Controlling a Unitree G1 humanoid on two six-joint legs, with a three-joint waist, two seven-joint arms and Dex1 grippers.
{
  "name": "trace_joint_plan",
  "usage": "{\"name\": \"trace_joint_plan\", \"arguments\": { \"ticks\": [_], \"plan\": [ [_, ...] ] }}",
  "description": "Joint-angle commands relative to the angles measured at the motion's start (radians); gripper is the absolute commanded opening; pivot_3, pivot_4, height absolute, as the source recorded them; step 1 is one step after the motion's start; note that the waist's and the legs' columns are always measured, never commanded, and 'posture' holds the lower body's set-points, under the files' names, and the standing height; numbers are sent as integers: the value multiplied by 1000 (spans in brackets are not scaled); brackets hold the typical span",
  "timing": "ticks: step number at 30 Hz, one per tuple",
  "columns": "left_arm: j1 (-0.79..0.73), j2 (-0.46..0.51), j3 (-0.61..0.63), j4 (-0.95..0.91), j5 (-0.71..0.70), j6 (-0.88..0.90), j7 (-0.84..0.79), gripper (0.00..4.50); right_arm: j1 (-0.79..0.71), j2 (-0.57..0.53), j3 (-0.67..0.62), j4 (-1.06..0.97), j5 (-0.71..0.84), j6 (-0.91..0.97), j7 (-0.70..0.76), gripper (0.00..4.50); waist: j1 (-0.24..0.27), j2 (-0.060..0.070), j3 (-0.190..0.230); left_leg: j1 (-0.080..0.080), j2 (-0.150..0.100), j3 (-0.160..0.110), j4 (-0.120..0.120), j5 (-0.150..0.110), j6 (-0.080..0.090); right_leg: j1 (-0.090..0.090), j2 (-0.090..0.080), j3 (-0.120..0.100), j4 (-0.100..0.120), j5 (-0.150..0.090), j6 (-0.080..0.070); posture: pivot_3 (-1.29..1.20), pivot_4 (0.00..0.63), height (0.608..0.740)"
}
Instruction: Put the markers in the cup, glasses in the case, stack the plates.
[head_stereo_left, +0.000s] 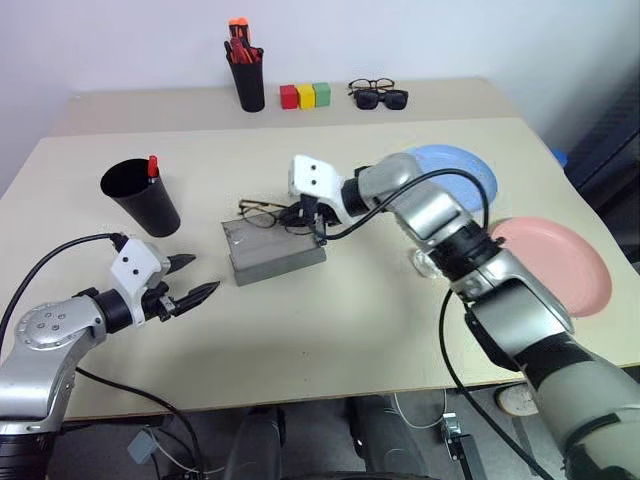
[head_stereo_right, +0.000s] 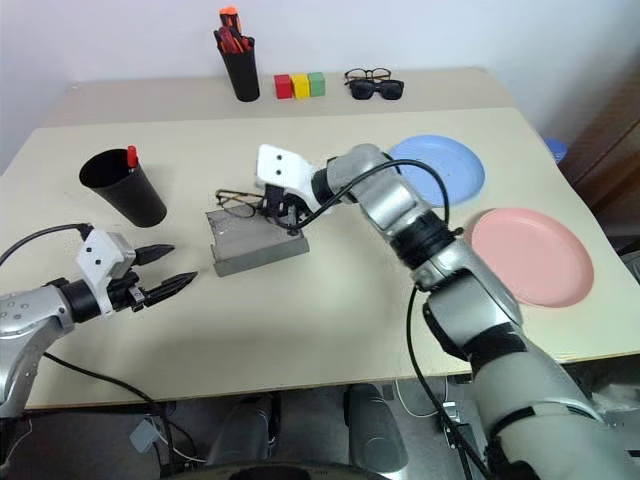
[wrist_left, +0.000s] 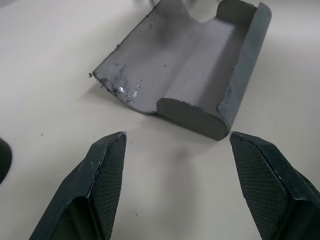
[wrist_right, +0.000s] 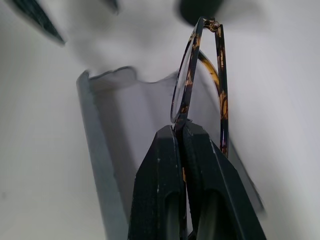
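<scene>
The grey case (head_stereo_left: 272, 252) lies open at the table's middle. Just over its far edge hang the thin wire-rimmed glasses (head_stereo_left: 258, 211), and my right gripper (head_stereo_left: 308, 218) is shut on their rim (wrist_right: 188, 80), with the case (wrist_right: 97, 150) below them. My left gripper (head_stereo_left: 190, 281) hovers open to the left of the case (wrist_left: 200, 60), nothing between its fingers (wrist_left: 107, 170). The black cup (head_stereo_left: 140, 196) stands at the left with a red-capped marker (head_stereo_left: 153, 166) in it. The light blue plate (head_stereo_left: 462, 168) and the salmon pink plate (head_stereo_left: 562, 262) lie apart on the right.
On the rear table stand a narrow black pot of orange-red pens (head_stereo_left: 246, 72), three coloured blocks (head_stereo_left: 305, 95), and black sunglasses (head_stereo_left: 382, 99) with another pair of spectacles (head_stereo_left: 372, 85) behind them. My right arm reaches across the table's middle from the right.
</scene>
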Motion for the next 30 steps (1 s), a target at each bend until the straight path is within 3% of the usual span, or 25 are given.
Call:
{"name": "trace_joint_plan", "arguments": {
  "ticks": [1,8,11,15,18,19,24,30],
  "plan": [
    [36,-4,51,-70,-12,11,29,3362,-64,58,-15,181,-56,-187,92,36,1,0,0,0,0,-1,-1,0,0,0,0,0,0,0,0,0,150,740],
    [87,-17,70,-123,-19,26,56,3362,-95,113,-46,391,-135,-312,166,36,-1,1,0,1,0,-1,-2,0,0,-1,0,0,1,0,0,0,150,740],
    [72,-19,63,-120,-20,30,61,3362,-102,126,-77,413,-145,-324,181,1033,-1,1,0,1,0,-1,-2,0,0,-1,1,0,1,0,0,0,150,740],
    [3,-24,51,-98,-35,42,69,3362,-126,134,-155,409,-131,-310,114,3015,0,1,0,1,0,-1,-2,0,0,-1,1,0,1,0,0,0,150,740],
    [-80,-37,44,-63,-65,77,86,3362,-130,115,-205,360,-120,-299,104,3015,0,1,0,1,0,-1,-2,0,-1,-1,1,0,2,0,0,0,150,740],
    [-139,-48,30,-38,-88,126,105,3362,-108,93,-229,293,-105,-282,105,3015,3,1,1,1,0,-1,-2,0,-1,0,1,0,2,0,0,0,150,740],
    [-422,-123,-129,127,33,165,230,1010,153,-55,-329,-227,-34,-68,66,3079,26,0,0,1,-2,-5,0,0,-1,2,0,-3,2,0,0,0,150,740],
    [-719,-246,-258,418,90,289,285,1010,557,-207,-457,-839,17,253,-88,3079,42,0,0,-1,-3,-6,2,0,-1,2,0,-4,2,0,1,0,150,740]
  ]
}}
